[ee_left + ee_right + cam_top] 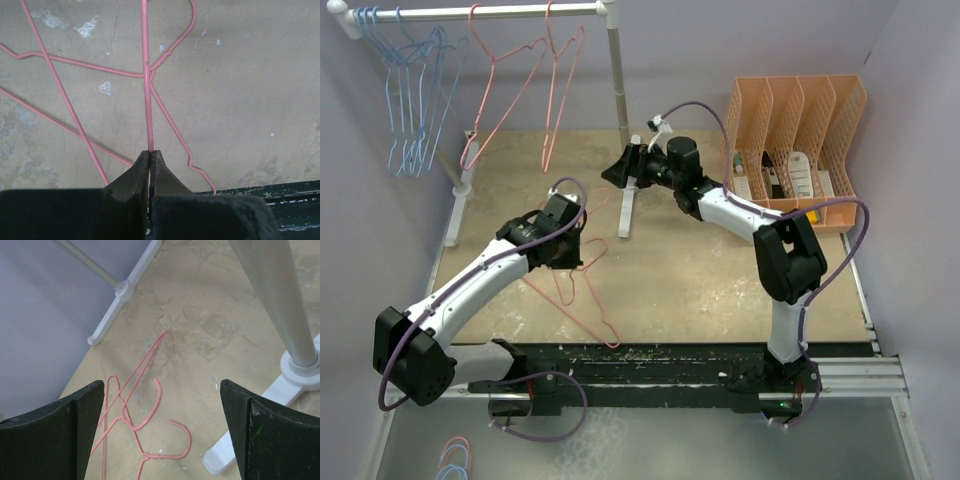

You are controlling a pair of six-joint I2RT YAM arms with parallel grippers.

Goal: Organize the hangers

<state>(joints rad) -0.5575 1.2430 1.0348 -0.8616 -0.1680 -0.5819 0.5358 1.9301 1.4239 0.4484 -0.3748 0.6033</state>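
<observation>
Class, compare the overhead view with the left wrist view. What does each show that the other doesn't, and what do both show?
Only overhead: the white rack carrying blue hangers and pink hangers, the orange file holder, and the right gripper, open near the rack's foot.
Only left wrist: the left gripper pinched shut on a pink hanger wire, with a twisted hanger neck beyond it.
Both: loose pink hangers over the beige table.
</observation>
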